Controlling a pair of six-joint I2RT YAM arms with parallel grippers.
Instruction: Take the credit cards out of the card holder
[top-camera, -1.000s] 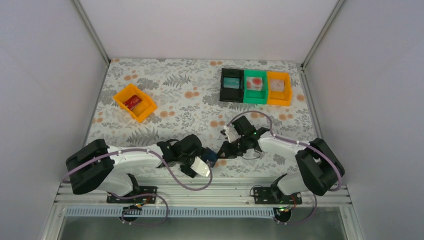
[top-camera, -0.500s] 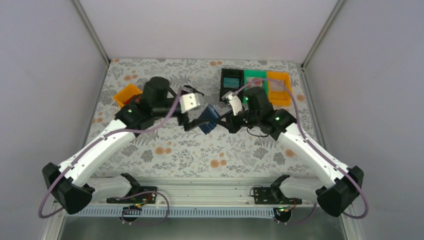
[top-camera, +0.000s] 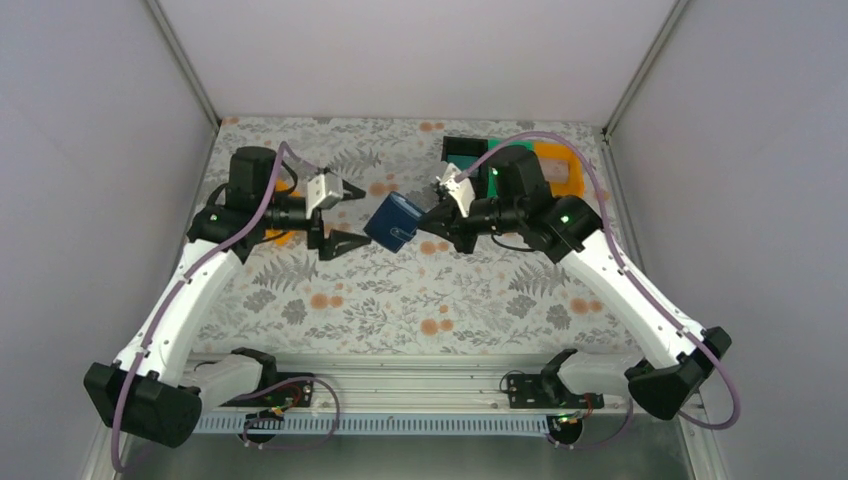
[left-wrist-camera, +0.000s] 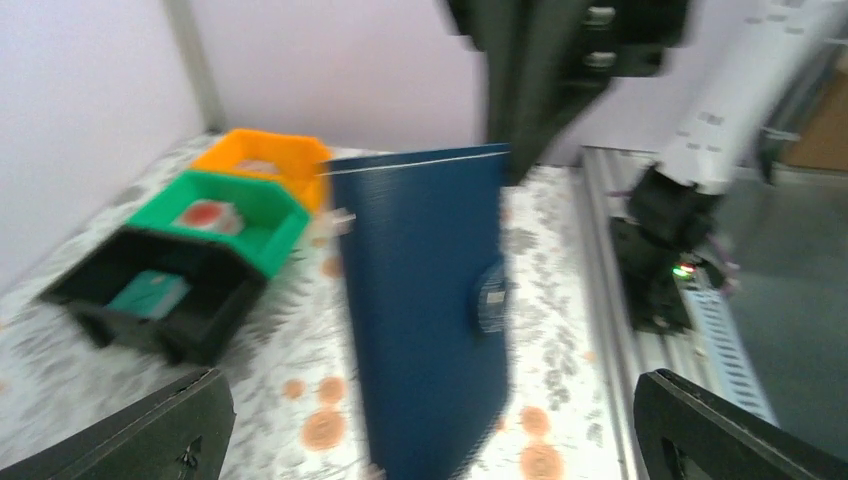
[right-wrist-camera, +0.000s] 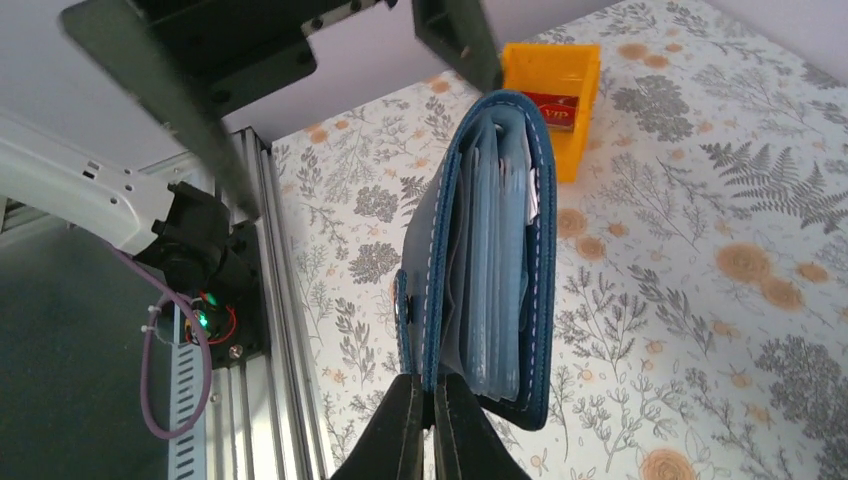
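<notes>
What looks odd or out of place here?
The wallet hangs in mid-air, pinched by one edge in the right jaws. One orange bin sits alone, apart from the row of three bins.

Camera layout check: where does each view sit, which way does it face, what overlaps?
Top external: above and behind both arms, looking down at the table; right hand holds the card holder, left hand open.
Left wrist: on the left arm, facing rightward at the card holder's cover; own fingers at bottom corners.
Right wrist: on the right arm, facing leftward at the card holder's slotted edge; own fingers pinch it.
Shared: all three see the card holder.
</notes>
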